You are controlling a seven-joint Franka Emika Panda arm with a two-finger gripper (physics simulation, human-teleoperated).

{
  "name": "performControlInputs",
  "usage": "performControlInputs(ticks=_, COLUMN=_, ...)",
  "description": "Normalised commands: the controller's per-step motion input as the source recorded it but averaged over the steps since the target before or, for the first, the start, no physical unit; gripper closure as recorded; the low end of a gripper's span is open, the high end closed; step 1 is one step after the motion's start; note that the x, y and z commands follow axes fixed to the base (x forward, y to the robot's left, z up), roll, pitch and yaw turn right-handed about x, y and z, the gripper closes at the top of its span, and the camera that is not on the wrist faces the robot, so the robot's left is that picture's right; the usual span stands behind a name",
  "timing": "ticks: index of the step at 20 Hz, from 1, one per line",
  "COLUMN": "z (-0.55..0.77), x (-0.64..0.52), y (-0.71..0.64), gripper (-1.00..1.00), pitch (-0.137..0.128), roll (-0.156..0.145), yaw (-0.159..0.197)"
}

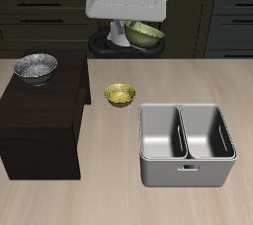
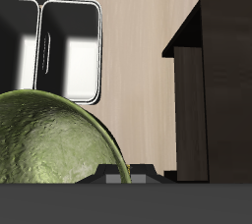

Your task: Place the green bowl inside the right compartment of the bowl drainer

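hand [image 1: 138, 34]: raised high at the far side of the table, pinching the green bowl by its rim; fingertips themselves visible in the wrist view
green bowl [image 1: 144, 35]: held in the air, tilted, well above the table [image 1: 119, 194] and far from the drainer; olive, glossy, mottled skin
drainer [image 1: 188, 170]: grey metal tub near the table's front edge, slot handle on the near long wall; two equal wells split by a central divider
right compartment [image 1: 163, 136]: bare grey metal, nothing in it
other well [image 1: 210, 136]: same, nothing in it
yellow bowl [image 1: 120, 95]: small, upright on the table, just beyond the drainer's far corner, between drainer and cabinet; holds nothing that shows
silver bowl [image 1: 36, 67]: larger, speckled, upright on top of the dark cabinet [image 1: 42, 120]; inside looks bare
cabinet: dark block standing on the table, well apart from the drainer
exterior only: yellow bowl, silver bowl, the arm, dark drawers behind the table
wrist only: green bowl [image 2: 49, 140] close up, filling much of the frame, pitted surface plain; drainer [image 2: 51, 46] seen from above past the bowl, both wells lit and bare; cabinet [image 2: 212, 81] side wall in shadow
writing: no labels or brands readable on anything
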Motion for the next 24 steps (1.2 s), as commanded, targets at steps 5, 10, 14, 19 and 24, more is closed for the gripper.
performControlInputs(ticks=5, z=0.12, x=0.33, y=-0.04, gripper=1.00, pitch=0.004, roll=-0.025, yaw=-0.017)
performControlInputs(ticks=10, z=0.09, x=0.36, y=0.03, gripper=1.00, pitch=0.016, roll=0.019, yaw=0.007)
performControlInputs(ticks=14, z=-0.01, x=0.22, y=0.05, gripper=1.00, pitch=0.020, roll=0.039, yaw=-0.002)
performControlInputs(ticks=19, z=-0.05, x=0.28, y=0.03, gripper=1.00, pitch=0.036, roll=0.020, yaw=-0.005)
performControlInputs(ticks=24, z=-0.03, x=0.27, y=0.09, gripper=1.00, pitch=0.018, roll=0.026, yaw=0.003)
